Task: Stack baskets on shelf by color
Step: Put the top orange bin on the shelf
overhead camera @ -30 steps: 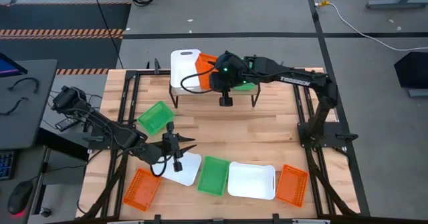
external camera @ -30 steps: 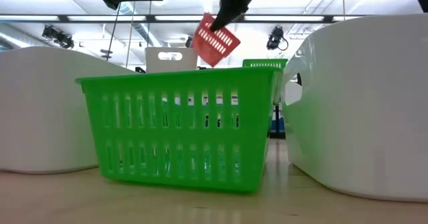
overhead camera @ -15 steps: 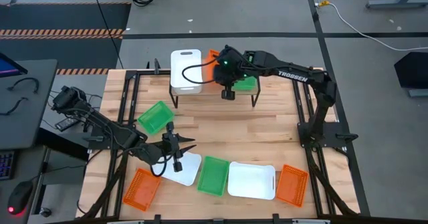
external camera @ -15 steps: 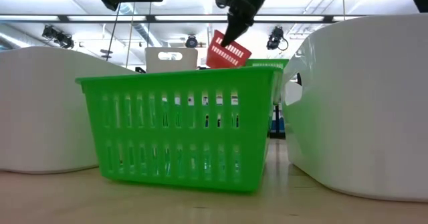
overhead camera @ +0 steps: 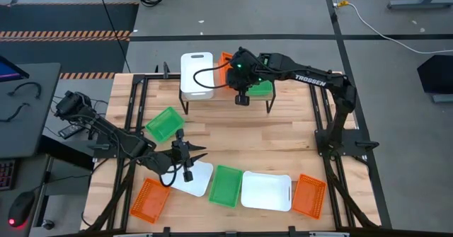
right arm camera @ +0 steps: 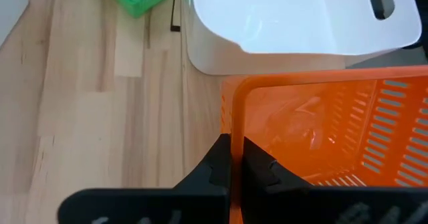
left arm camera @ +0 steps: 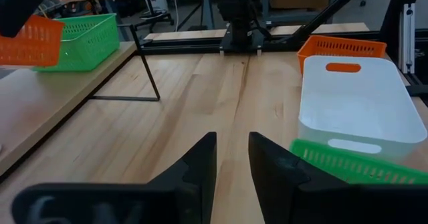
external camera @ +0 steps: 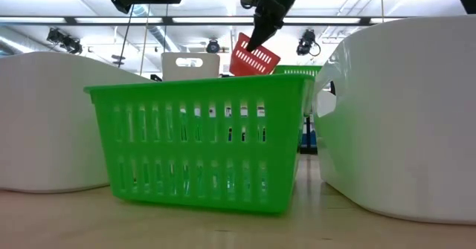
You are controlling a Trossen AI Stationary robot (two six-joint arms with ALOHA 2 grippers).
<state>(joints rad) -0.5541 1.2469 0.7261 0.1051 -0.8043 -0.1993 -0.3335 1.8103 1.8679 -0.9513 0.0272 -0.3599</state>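
Right fingers (right arm camera: pixel 231 158) pinch seemingly empty orange basket (right arm camera: pixel 321 130).

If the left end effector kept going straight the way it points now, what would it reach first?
Probably nothing soon: from the left end effector, the left wrist view shows only bare table ahead. The white basket lies off to one side and the shelf leg to the other. Depth is uncertain.

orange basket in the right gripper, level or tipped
Tipped. In the low view the orange basket hangs slanted from the right gripper, which pinches its rim, above the shelf.
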